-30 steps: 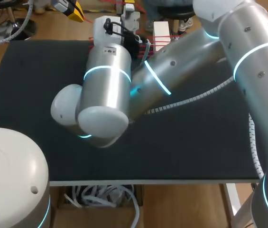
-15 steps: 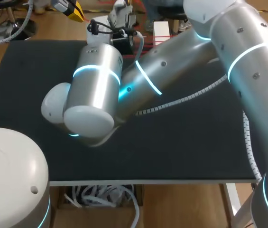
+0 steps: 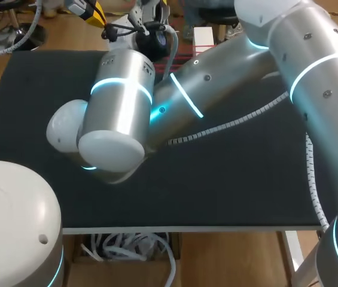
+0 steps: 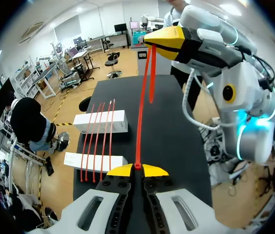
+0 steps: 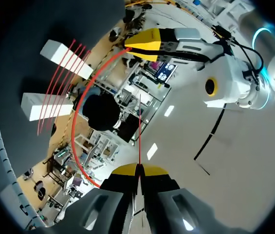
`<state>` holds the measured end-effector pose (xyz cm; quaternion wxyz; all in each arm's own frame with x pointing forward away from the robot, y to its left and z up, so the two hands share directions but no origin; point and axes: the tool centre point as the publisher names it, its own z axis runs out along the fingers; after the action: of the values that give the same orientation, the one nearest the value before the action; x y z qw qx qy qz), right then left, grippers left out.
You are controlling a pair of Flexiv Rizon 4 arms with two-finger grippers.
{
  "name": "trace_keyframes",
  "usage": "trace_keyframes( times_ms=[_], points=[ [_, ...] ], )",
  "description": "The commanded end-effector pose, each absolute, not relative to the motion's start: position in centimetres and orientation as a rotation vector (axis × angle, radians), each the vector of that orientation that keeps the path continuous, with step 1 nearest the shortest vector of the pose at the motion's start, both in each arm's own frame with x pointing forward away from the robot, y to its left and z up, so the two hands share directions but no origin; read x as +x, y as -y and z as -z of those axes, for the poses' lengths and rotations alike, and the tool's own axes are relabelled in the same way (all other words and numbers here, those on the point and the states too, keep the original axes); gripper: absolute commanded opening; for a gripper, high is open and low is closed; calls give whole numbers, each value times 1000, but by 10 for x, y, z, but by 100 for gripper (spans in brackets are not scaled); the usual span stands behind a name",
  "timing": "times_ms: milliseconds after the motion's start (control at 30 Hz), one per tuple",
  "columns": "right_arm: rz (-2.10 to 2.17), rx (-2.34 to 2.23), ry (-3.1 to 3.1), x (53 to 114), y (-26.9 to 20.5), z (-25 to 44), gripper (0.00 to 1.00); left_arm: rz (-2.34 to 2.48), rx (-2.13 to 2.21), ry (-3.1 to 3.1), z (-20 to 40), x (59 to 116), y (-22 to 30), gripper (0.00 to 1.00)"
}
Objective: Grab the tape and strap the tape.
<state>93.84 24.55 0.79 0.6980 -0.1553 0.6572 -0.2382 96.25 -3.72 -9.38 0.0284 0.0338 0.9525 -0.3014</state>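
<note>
Head view: right arm (image 3: 121, 113) has swung left over worktop (image 3: 234, 179).
Left wrist view: left claw (image 4: 137, 169) clamps red tape (image 4: 140, 122), right claw (image 4: 152, 41) its far end.
Right wrist view: tape bows between claws.
Risk: overpull slips it free.

A rectangular table (image 3: 246, 197) is covered by a matte black mat, and a pale strip (image 3: 216, 228) is seen along its near edge. The dark surface is evenly lit, with a fine grain in the mat. Two long white boxes (image 4: 100, 122) are laid side by side, slightly apart, at the far edge, right of the middle.
</note>
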Motion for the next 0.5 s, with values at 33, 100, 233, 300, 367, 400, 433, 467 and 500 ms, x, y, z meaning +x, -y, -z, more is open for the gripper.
trace_keyframes(
  times_ms=[33,100,233,300,367,400,433,467,500],
  points=[
    [544,-385,-1478,936,-241,-13,0,926,105,-2944,93,963,37,0],
    [564,-394,-1480,936,-241,-13,0,926,105,-2944,93,963,37,0],
    [621,-440,-1491,936,-241,-11,0,926,105,-2944,93,963,37,0],
    [643,-454,-1499,935,-241,-11,0,926,105,-2944,93,963,37,0],
    [637,-447,-1503,935,-241,-10,0,926,105,-2944,93,963,37,0],
    [638,-447,-1502,936,-241,-9,0,926,105,-2944,93,963,37,0],
    [640,-448,-1501,936,-242,-8,0,926,105,-2944,93,963,37,0],
    [637,-448,-1502,937,-243,-7,0,926,105,-2944,93,963,37,0],
    [646,-451,-1502,937,-243,-6,0,926,105,-2944,93,963,37,0]
  ],
)
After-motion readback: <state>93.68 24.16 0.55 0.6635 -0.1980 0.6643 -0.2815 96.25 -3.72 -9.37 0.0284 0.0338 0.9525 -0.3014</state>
